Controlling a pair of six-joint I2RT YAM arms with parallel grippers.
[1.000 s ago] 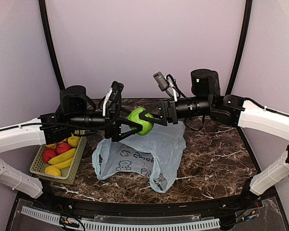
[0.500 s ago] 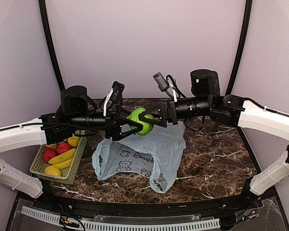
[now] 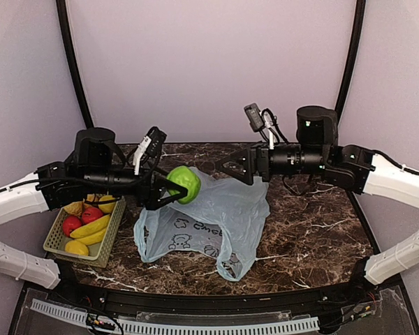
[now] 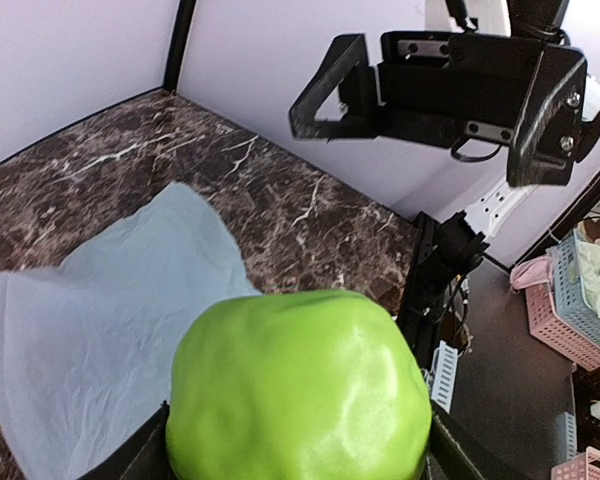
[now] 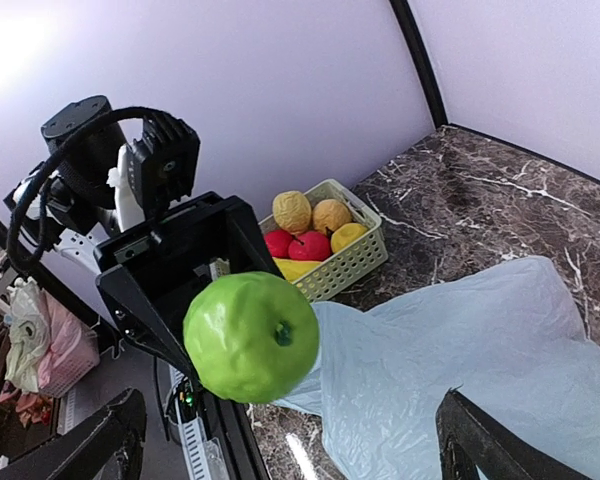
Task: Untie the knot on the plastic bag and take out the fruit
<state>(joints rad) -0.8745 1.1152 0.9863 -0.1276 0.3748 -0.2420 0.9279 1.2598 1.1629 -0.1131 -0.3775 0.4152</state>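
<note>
Top view: my left hand [image 3: 171, 190] has its jaws spread wide round the green fruit [image 3: 185, 183] and grips it in the air above the plastic bag's [image 3: 209, 223] left rear corner, near the basket [image 3: 103, 243] at the bench's [image 3: 307, 237] left edge. Right hand [image 3: 228, 170] gapes fully with nothing in it, over the bag's rear edge. Bag lies flat mid-bench. I can't make out the knot.

Left wrist: fruit fills the frame between my fingers [image 4: 140, 460]. It's glossy and round, with contact only at its sides. Likely risk: it slips on the swing and rolls off the front edge.

Right wrist: basket is loaded with apples [image 5: 308, 245], bananas [image 5: 292, 268] and yellow fruit [image 5: 330, 215], so a high drop could bounce out. Arms sit close, so a clash is possible.

Bench is dark marble-look with white veins. Pale lilac walls [image 3: 209, 63], black curved posts [image 3: 73, 70], pink crates [image 4: 565, 320] beyond the bench.
</note>
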